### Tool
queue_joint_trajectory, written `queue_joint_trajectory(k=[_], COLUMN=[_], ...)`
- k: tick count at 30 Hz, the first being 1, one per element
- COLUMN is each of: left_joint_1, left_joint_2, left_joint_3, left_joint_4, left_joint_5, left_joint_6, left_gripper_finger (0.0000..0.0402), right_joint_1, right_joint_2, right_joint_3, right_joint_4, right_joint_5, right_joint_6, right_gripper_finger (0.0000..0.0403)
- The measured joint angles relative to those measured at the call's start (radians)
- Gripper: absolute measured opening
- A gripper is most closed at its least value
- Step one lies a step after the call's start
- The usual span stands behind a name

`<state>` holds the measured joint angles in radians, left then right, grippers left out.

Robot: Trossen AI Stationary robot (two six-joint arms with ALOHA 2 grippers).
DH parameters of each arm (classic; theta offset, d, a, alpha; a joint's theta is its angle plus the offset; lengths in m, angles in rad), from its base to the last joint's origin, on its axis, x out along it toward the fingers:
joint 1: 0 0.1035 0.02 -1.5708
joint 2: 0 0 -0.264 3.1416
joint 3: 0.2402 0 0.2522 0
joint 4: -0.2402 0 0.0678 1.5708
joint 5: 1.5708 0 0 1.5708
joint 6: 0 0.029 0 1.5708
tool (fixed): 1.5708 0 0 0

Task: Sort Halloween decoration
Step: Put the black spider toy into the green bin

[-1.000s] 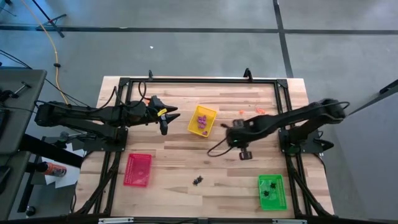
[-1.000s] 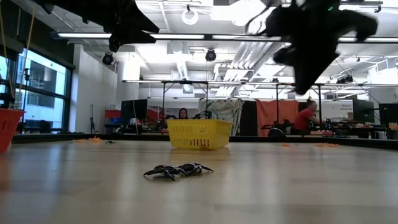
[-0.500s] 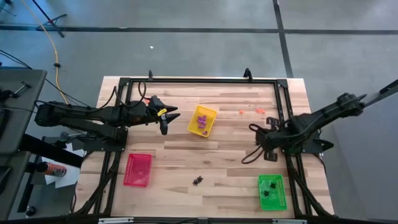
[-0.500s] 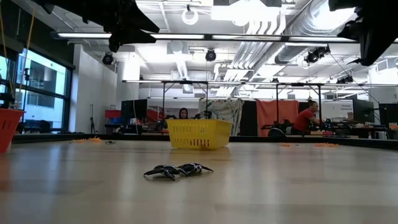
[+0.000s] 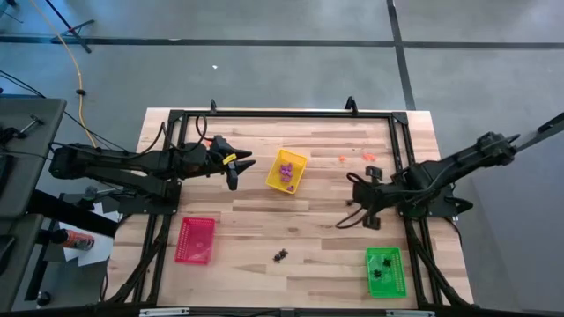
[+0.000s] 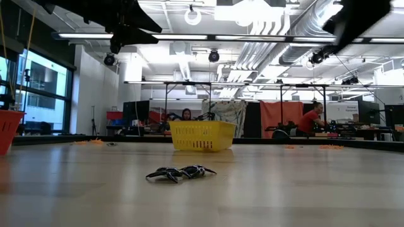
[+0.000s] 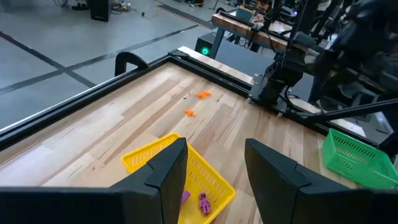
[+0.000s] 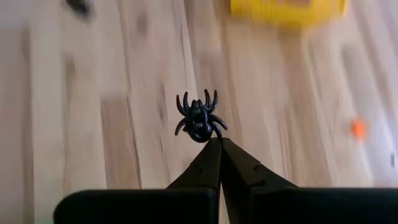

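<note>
Above the tabletop, your right claw is pinching a black spider by its edge; jolting risks dropping it; left claw is waiting open.

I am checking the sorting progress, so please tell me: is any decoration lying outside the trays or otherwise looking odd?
Yes. Black trinkets lie loose on the table between the red tray and green tray, and orange trinkets lie near the far edge. The right gripper pinches a black spider.
</note>
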<state>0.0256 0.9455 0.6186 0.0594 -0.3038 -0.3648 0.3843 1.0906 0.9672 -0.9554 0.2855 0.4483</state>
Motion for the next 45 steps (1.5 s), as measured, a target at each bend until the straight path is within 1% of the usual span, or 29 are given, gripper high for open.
queue_joint_trajectory(k=[4, 10, 14, 17, 20, 23, 26, 28, 31, 42, 45], left_joint_1=[0.000, 0.000, -0.001, 0.000, -0.001, -0.001, -0.002, -0.003, -0.003, -0.003, -0.002], left_joint_2=[0.000, 0.000, 0.000, 0.000, 0.000, 0.000, 0.013, 0.023, 0.041, 0.076, 0.076], left_joint_3=[0.000, 0.000, 0.000, 0.000, 0.000, 0.009, 0.035, 0.047, 0.056, 0.056, 0.057], left_joint_4=[0.053, 0.242, 0.339, 0.407, 0.469, 0.478, 0.479, 0.477, 0.477, 0.466, 0.462], left_joint_5=[0.011, 0.045, 0.052, 0.068, 0.111, 0.171, 0.209, 0.218, 0.217, 0.216, 0.215], left_joint_6=[0.000, 0.002, 0.085, 0.147, 0.213, 0.295, 0.357, 0.393, 0.427, 0.422, 0.422], left_gripper_finger=[0.0152, 0.0152, 0.0152, 0.0152, 0.0152, 0.0152, 0.0152, 0.0152, 0.0152, 0.0152, 0.0152], right_joint_1=[-0.052, -0.151, -0.223, -0.274, -0.321, -0.355, -0.372, -0.380, -0.385, -0.385, -0.385], right_joint_2=[0.002, 0.002, 0.019, 0.048, 0.093, 0.135, 0.172, 0.187, 0.200, 0.199, 0.199], right_joint_3=[0.000, 0.000, 0.000, 0.000, 0.000, 0.000, 0.000, 0.000, 0.000, 0.000, 0.000], right_joint_4=[0.211, 0.565, 0.803, 0.974, 1.131, 1.240, 1.277, 1.279, 1.281, 1.299, 1.293], right_joint_5=[0.065, 0.172, 0.174, 0.132, 0.020, -0.095, -0.161, -0.184, -0.190, -0.190, -0.238], right_joint_6=[-0.066, -0.197, -0.297, -0.352, -0.379, -0.378, -0.374, -0.363, -0.350, -0.352, -0.329], right_gripper_finger=[0.0000, 0.0000, 0.0000, 0.0000, 0.0000, 0.0000, 0.0000, 0.0000, 0.0000, 0.0000, 0.0000])
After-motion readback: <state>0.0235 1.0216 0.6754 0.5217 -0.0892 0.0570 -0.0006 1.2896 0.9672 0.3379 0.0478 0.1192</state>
